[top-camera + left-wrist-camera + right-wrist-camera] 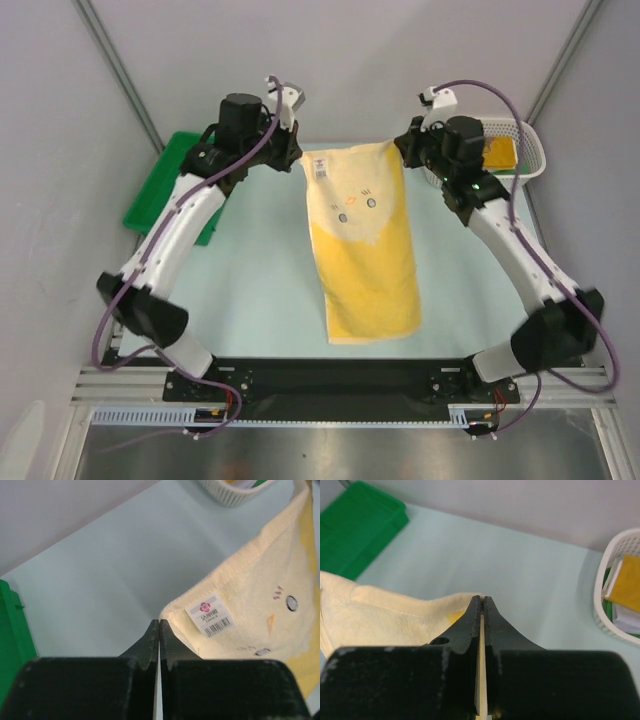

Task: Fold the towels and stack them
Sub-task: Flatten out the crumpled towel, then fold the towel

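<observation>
Where its far edge is strung taut between the two arms, the yellow towel (365,250) is a long, soft rectangle of nubby terry, running from that edge back toward the arm bases over the smooth, pale mint counter (260,260). Its far part is a paler cream and carries a small printed face: two round dark eyes and an orange beak. A stiff white label (210,615) with a barcode and a pink mark sits near its left corner. The left hand (159,625) has its flat black fingers pressed together, nipping that left corner right at the tips. The right hand (483,602) is likewise closed, with a thin cream strip of the cloth caught between its tapered fingers. At the far left of the counter lies a hard green tray (160,190), rectangular with a raised rim. At the far right stands a white basket (535,150) with rounded, perforated walls; a folded yellow cloth (627,582) rests in it.
</observation>
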Controlling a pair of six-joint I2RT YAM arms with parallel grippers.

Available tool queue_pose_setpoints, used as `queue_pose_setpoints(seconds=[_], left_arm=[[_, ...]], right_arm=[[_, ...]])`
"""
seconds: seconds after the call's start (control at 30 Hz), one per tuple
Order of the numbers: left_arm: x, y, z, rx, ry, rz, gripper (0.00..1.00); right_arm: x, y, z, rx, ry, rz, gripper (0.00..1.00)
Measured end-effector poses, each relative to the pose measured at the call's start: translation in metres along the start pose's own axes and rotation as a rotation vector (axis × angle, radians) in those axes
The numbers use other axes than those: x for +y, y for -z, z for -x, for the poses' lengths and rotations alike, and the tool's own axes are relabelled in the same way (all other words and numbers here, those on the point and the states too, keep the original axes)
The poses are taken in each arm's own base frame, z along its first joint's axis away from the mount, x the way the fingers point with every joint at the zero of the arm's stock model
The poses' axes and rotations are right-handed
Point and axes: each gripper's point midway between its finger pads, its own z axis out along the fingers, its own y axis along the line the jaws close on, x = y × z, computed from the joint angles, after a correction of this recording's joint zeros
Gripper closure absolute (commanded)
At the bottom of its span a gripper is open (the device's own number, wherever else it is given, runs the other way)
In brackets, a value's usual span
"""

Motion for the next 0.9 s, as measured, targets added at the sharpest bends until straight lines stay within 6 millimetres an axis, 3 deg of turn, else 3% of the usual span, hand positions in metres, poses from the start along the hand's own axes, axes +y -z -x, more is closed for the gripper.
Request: queue_pose_setpoints(seconds=[0.13,0.23,0.33,0.43,0.53,0.6,0.9], left_arm=[[0.045,-0.067,-0.045,0.111,-0.017,0.024,1.0],[0.074,-0.111,-0.068,0.179,-0.022,0.022,1.0],[0.101,-0.148,-0.075,0.189,-0.022,0.016,1.0],[0.115,-0.163,-0.092,0.227,-0.019,-0.015,1.0],[0.115,-0.159,-0.114,0.279,-0.007,-0.044,1.0],[0.105,-0.154,-0.13,0.319,-0.009,-0.069,1.0],[0.019,-0.11,-0.178,0.466,-0.116,-0.178,1.0]], right_arm=[[-0.035,-0.076,-0.083,0.142,-0.046,0.013,1.0],[-0.05,-0.116,-0.135,0.218,-0.084,0.042,1.0],[-0.058,-0.152,-0.164,0.252,-0.102,0.08,1.0],[-0.064,-0.173,-0.172,0.252,-0.101,0.11,1.0],[-0.063,-0.17,-0.173,0.252,-0.091,0.131,1.0],[-0.062,-0.158,-0.177,0.26,-0.084,0.137,1.0],[-0.047,-0.072,-0.189,0.335,-0.089,0.12,1.0]])
